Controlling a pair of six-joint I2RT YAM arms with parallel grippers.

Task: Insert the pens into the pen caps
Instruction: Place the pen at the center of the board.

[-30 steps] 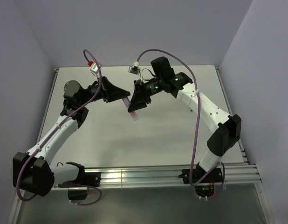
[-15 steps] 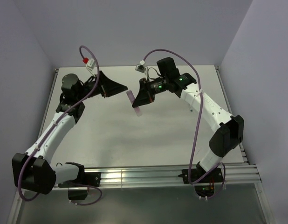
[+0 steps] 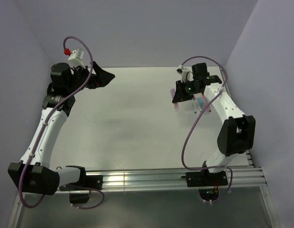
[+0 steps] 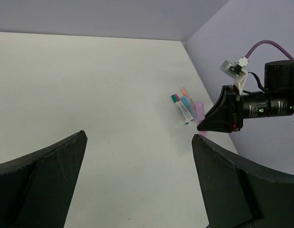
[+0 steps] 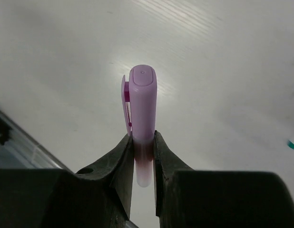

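Right pincer (image 5: 143,138) is clamped on the pen (image 5: 143,166), fingers pinching the paler, pinkish barrel just behind the lilac cap (image 5: 142,95); the cap juts out past the fingertips with its clip turned to the pincer's left, and it looks seated square on the barrel, so I read this one as joined; left pincer (image 4: 138,138) hangs well apart, far across the table (image 3: 128,123), fingers spread wide with nothing between them; off to the right pincer's right, near but not touching, lies a small row of pens (image 4: 182,107) in teal, light blue and orange, too small to say whether each wears a cap; from the left wrist view the held pen's cap end sits just beside that row, and whether it touches the table I cannot tell; the job in hand, by my reading, is laying this pen down with the others; do it well by lowering until the barrel is close over the surface, tilting it flat and parallel to the row, with a gap on the pincer's right so the fingers do not knock the neighbours; release slowly, since a round barrel let go at a tilt could roll, though the clip may check it; then lift straight away from the pen, not sideways across the row.
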